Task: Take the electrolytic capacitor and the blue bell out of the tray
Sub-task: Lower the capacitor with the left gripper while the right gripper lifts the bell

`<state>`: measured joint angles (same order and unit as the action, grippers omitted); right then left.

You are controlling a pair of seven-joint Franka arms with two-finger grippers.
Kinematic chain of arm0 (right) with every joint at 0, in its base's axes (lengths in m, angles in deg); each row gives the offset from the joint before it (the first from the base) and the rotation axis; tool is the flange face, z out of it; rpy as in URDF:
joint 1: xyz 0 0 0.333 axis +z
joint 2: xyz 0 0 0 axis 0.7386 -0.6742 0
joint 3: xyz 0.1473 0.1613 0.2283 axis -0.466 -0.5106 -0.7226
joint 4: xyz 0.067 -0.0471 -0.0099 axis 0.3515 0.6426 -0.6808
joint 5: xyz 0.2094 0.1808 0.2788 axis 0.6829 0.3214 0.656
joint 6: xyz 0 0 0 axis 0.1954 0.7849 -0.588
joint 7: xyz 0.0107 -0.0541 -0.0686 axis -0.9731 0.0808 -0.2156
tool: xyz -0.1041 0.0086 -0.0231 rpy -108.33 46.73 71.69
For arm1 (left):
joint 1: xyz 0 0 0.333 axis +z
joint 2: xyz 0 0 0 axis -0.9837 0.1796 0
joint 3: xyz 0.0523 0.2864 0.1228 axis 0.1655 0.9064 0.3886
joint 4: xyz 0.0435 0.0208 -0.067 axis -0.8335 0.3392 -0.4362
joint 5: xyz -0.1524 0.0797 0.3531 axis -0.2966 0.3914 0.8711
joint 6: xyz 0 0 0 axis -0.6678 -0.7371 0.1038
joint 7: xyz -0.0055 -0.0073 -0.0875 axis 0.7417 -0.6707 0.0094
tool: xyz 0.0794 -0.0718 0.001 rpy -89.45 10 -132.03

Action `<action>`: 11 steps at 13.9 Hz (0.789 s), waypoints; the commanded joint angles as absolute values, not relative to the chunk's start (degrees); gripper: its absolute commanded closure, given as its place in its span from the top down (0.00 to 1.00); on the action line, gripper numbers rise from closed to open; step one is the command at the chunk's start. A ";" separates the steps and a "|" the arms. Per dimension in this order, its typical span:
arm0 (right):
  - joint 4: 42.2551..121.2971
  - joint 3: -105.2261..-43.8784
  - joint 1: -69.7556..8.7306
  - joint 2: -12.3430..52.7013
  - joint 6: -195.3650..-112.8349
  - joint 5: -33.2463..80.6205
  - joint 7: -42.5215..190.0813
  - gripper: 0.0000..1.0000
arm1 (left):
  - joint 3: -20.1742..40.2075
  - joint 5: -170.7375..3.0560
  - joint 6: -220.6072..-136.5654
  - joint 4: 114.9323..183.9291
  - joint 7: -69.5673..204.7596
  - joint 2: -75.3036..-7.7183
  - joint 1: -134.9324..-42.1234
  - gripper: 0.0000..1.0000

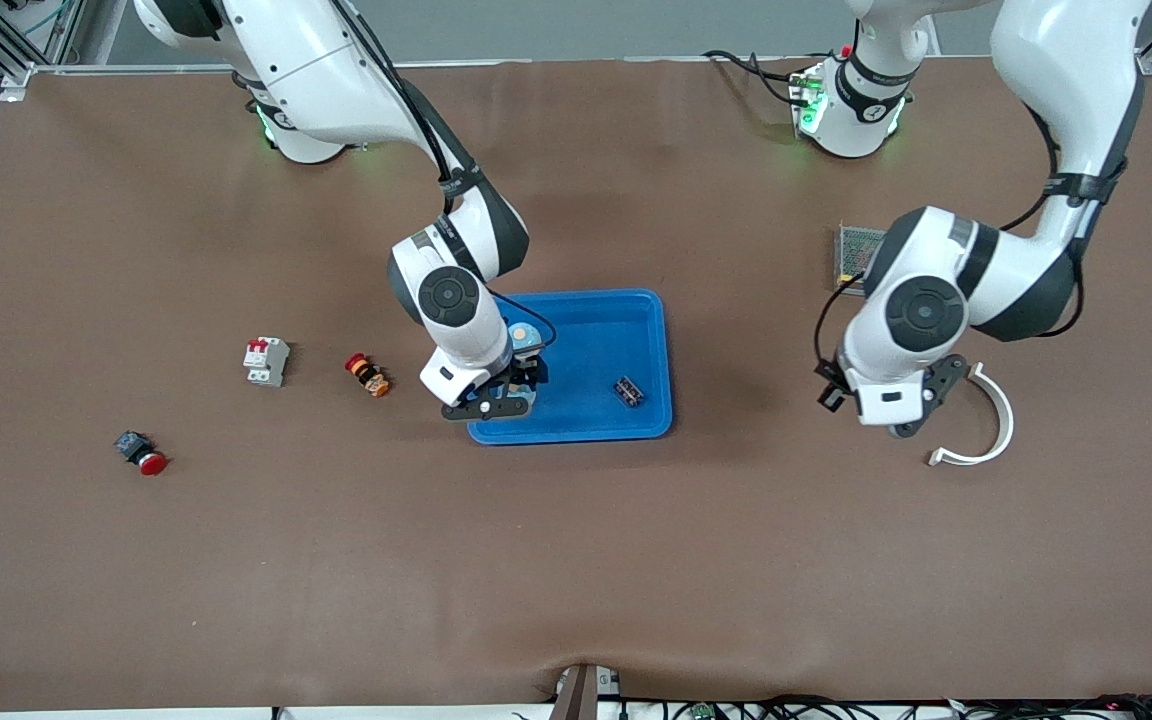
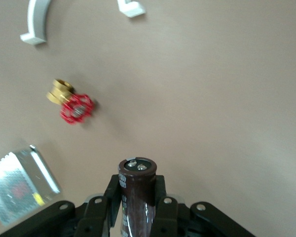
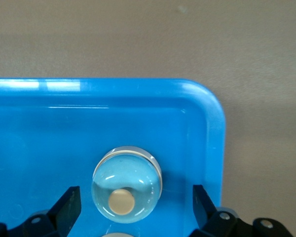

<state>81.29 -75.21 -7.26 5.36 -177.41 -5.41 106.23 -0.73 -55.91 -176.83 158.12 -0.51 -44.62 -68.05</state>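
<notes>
Right gripper point(image 3: 133, 207) jaws spreading wide, straddling blue bell point(image 3: 127, 182), not yet pinching; bell sitting in tray point(image 1: 636, 310) corner toward right arm's end. Small dark part point(image 1: 629, 391) lying in tray too, identity unclear. Left gripper point(image 2: 137, 207) jaws pinching electrolytic capacitor point(image 2: 136, 190), hanging over bare table beside white curved bracket point(image 1: 986, 430). Capacitor half-done, needing release; bell remaining

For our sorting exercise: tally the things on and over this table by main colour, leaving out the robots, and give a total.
Blue: 3 (tray, two bells)
White: 2 (breaker, curved clip)
Red or orange: 3 (button, orange switch, valve)
Dark: 2 (capacitor, small part)
Silver: 1 (mesh box)
Total: 11
</notes>
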 commanded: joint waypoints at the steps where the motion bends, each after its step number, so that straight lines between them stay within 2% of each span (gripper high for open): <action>1: 79.79 -74.55 -6.13 3.83 -177.96 -5.51 106.76 1.00 | -1.36 -55.25 -178.48 164.05 4.59 -47.01 -64.20 0.00; 5: 79.70 -74.55 -5.60 2.78 -179.10 -5.51 106.85 1.00 | -1.19 -53.24 -184.02 169.85 6.81 -46.39 -61.46 0.00; 11: 79.52 -74.55 -5.34 1.81 -179.63 -5.69 106.76 1.00 | -1.19 -50.59 -185.78 174.87 6.81 -44.29 -60.14 0.00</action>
<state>80.93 -75.21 -6.18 2.80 -179.68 -5.41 106.23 -0.70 -52.39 -183.83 172.77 6.60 -44.49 -61.29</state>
